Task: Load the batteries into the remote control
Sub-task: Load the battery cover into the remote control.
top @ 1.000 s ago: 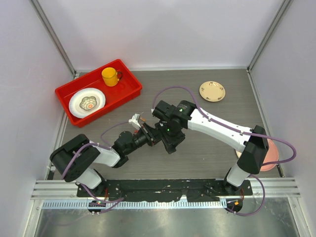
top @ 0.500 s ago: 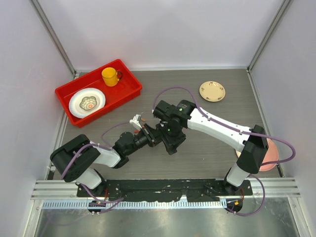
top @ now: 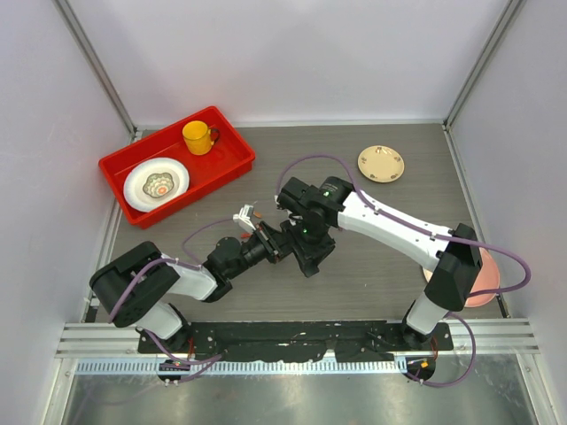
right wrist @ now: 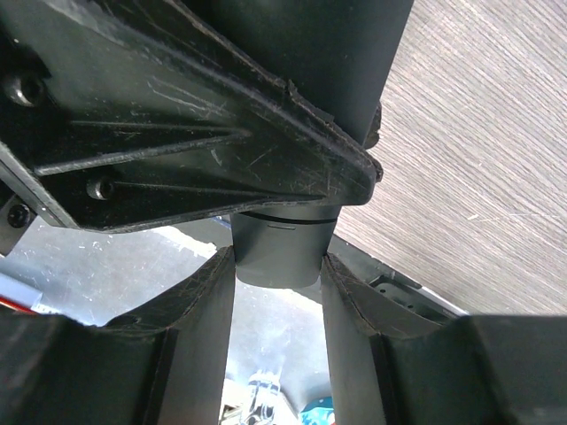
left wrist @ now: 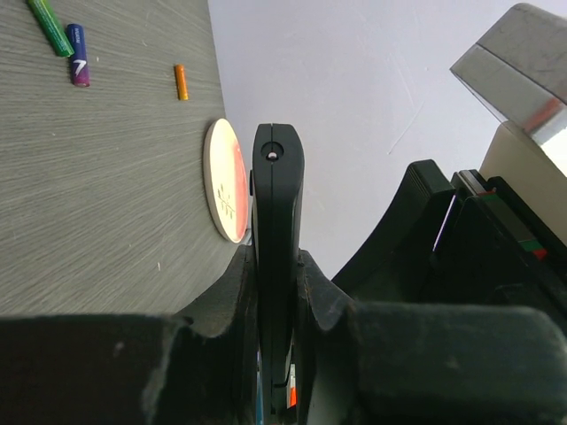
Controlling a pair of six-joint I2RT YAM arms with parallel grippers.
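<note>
- Left gripper (left wrist: 279, 292) is clenched on the remote control (left wrist: 278, 204). The remote stands edge-on between its fingers, long axis running crosswise to them.
- Right gripper (right wrist: 279, 270) looks clamped across the remote's far end, so both arms meet at the remote.
- Batteries (left wrist: 78, 55) lie loose on the table (left wrist: 106, 221), well apart from both grippers, off to one side of the remote's axis and nearer than the pink plate (left wrist: 226, 181).
- As a judgement, one gripper must let go to fetch a battery, and the right arm seems the nearer.
</note>
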